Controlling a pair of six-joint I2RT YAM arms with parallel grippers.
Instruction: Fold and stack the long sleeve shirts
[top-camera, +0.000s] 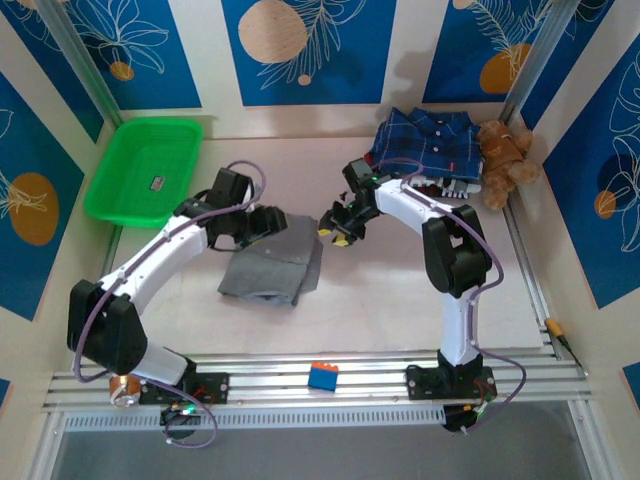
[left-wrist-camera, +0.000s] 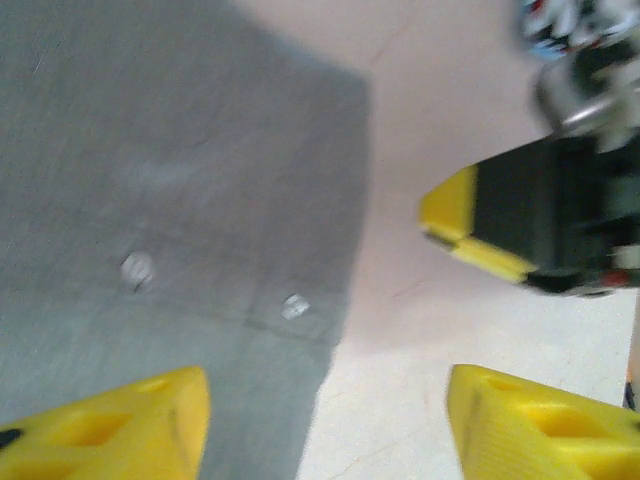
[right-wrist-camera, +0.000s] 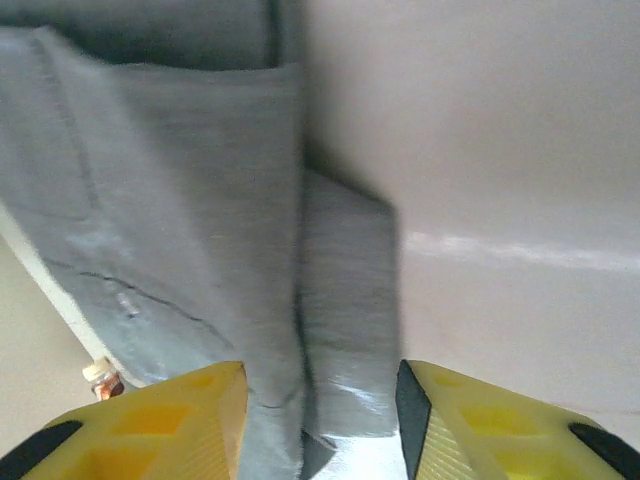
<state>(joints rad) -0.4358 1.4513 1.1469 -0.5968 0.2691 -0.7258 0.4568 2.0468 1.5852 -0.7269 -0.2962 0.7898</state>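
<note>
Left claw (left-wrist-camera: 325, 400): jaws spread wide, nothing held. One finger hangs over the grey shirt (top-camera: 272, 262) and the other over bare tabletop (top-camera: 400, 300), with the shirt's straight edge running between them. Two buttons (left-wrist-camera: 137, 268) show on the cloth just ahead. Right claw (right-wrist-camera: 320, 385): jaws parted to a moderate gap, not pinching. A folded edge of the grey cloth lies below and between the fingers; cannot tell whether the tips touch it. The two claws face each other near the shirt's far right corner, close but apart. The grey shirt lies folded into a compact rectangle mid-tabletop, with open surface on its near side and to its right. The plaid shirt (top-camera: 425, 140) sits folded on other clothes in the far right corner, just beside a teddy bear (top-camera: 505, 158) against the wall. A green tray (top-camera: 130, 170) is at far left, well apart. A blue block (top-camera: 322, 376) rests on the near rail between the arm bases.
</note>
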